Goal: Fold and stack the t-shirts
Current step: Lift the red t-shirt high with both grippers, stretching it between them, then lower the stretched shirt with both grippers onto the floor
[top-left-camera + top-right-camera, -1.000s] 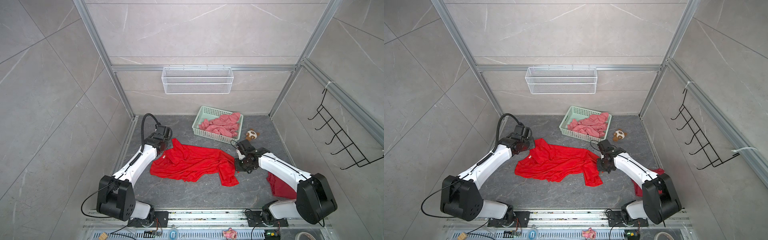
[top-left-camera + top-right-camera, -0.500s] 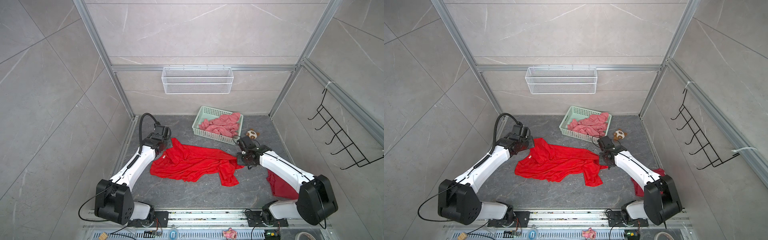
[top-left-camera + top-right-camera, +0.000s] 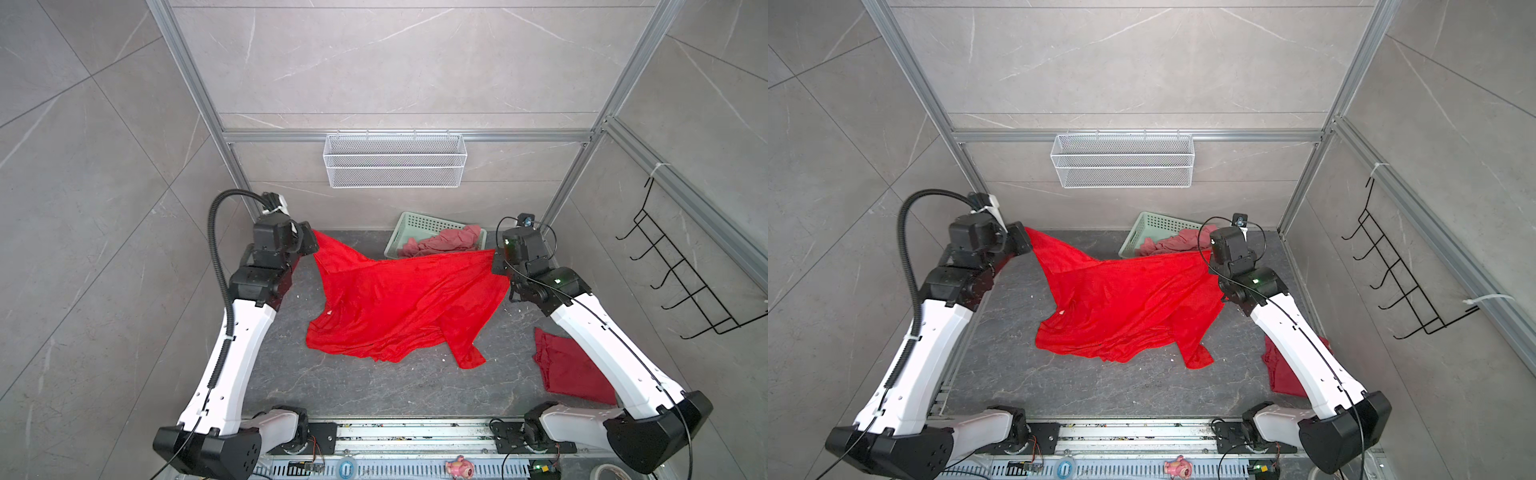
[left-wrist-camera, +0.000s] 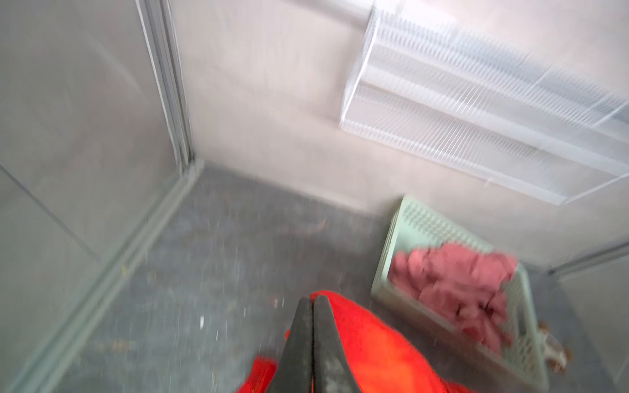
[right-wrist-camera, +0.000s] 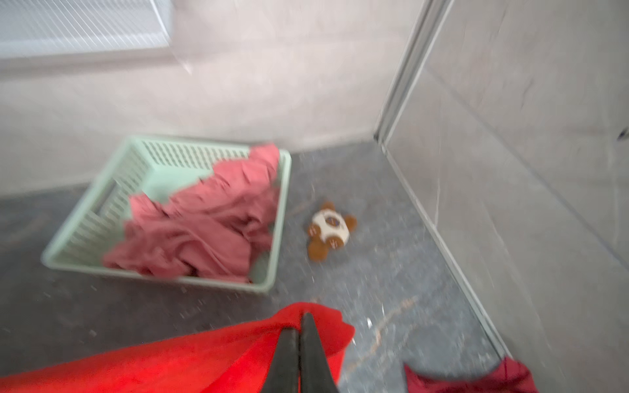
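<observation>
Fabric is pinched on both sides of my workspace. The left gripper [image 4: 311, 303] has its jaws pressed together on one corner of the bright red t-shirt [image 3: 395, 307], and the right gripper [image 5: 301, 320] is clamped the same way on the opposite corner. Both corners are lifted, so the shirt spans between the two grippers with its upper edge sagging in the middle. Its lower part hangs down from them and lies crumpled on the dark bench [image 3: 353, 386].

Beyond the right gripper, past the stretched edge, I see the mint-green lattice basket [image 3: 409, 222] with the salmon-pink t-shirts [image 3: 444, 243] heaped inside. The small brown-and-white plush toy [image 5: 330, 229] lies on the bench just beside the basket, ahead of the right gripper. The darker crimson t-shirt [image 3: 569, 370] lies on the bench behind the right gripper, partly under that arm. Both wrist views are blurred.
</observation>
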Action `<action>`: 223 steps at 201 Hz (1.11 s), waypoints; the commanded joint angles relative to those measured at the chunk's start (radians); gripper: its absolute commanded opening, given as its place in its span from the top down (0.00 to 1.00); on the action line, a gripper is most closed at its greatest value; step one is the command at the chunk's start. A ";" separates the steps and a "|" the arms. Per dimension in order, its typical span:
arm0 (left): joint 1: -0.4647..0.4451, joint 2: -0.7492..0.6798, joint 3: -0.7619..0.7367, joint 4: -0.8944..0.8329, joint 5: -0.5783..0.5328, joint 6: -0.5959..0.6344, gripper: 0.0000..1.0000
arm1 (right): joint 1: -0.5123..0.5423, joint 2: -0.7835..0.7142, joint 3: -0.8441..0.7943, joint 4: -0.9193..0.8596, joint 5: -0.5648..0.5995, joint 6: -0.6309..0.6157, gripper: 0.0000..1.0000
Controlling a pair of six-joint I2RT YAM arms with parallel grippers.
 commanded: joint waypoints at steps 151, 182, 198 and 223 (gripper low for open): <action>0.003 -0.056 0.780 0.169 -0.226 0.638 1.00 | 0.382 0.011 0.817 -0.030 -0.283 -0.384 1.00; 0.002 0.052 0.908 0.209 -0.250 0.736 1.00 | 0.384 0.042 0.785 -0.037 -0.308 -0.368 1.00; 0.002 0.080 0.877 0.219 -0.255 0.762 1.00 | 0.385 0.048 0.738 -0.018 -0.304 -0.362 1.00; 0.002 0.122 0.796 0.279 -0.295 0.815 1.00 | 0.386 0.061 0.681 0.003 -0.275 -0.350 1.00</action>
